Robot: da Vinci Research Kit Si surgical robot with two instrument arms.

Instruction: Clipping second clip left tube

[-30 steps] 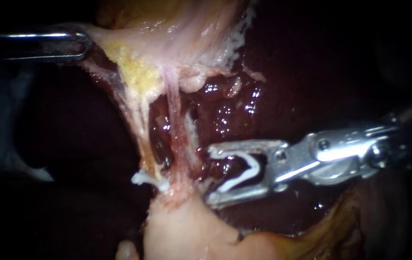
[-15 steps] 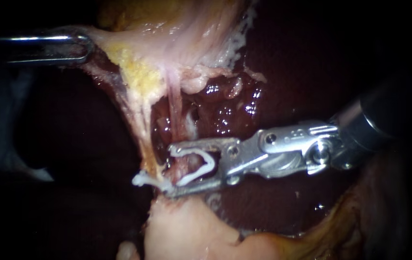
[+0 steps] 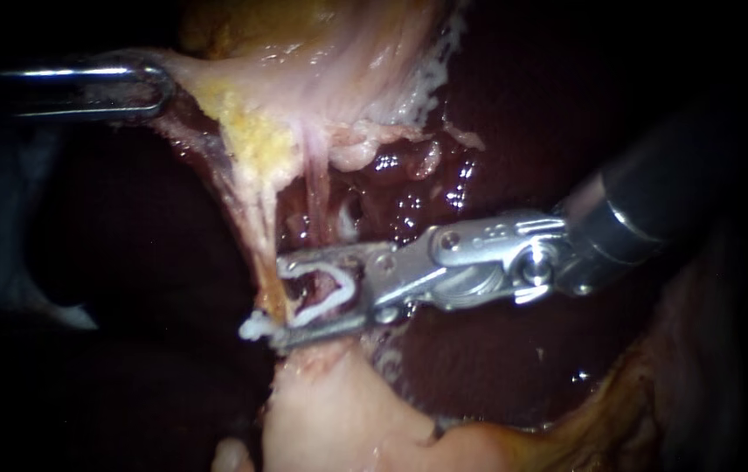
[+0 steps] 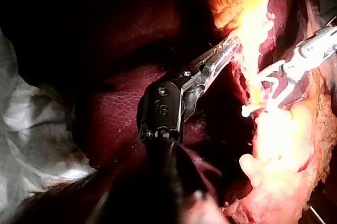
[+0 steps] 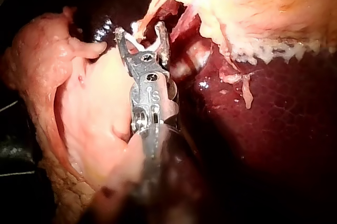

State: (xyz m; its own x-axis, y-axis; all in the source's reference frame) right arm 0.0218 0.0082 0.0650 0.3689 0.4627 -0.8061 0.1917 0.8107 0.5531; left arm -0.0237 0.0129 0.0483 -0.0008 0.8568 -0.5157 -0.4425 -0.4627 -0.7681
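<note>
Two strands run down from the gallbladder tissue (image 3: 304, 52): a pale yellowish left tube (image 3: 256, 232) and a pink tube (image 3: 317, 197) beside it. A white clip (image 3: 256, 328) sits across the left tube's lower end. My right instrument (image 3: 280, 301) comes in from the right. Its jaws stand wide apart, holding an unclosed white clip (image 3: 330, 293), and cross in front of the pink tube to straddle the left one just above that clip. Their tips reach the left tube. My left instrument (image 3: 151, 83) is shut on the edge of the gallbladder tissue at upper left and holds it taut.
Dark red liver (image 3: 496, 131) lies behind the tubes and to the right. A pale pink mass of tissue (image 3: 330, 411) sits just under the right jaws. White gauze-like material (image 4: 31, 129) lies beside the left shaft in the left wrist view.
My right instrument has moved left with its loaded clip, from beside the tubes to around the left one. My left instrument and the seated clip have stayed put.
</note>
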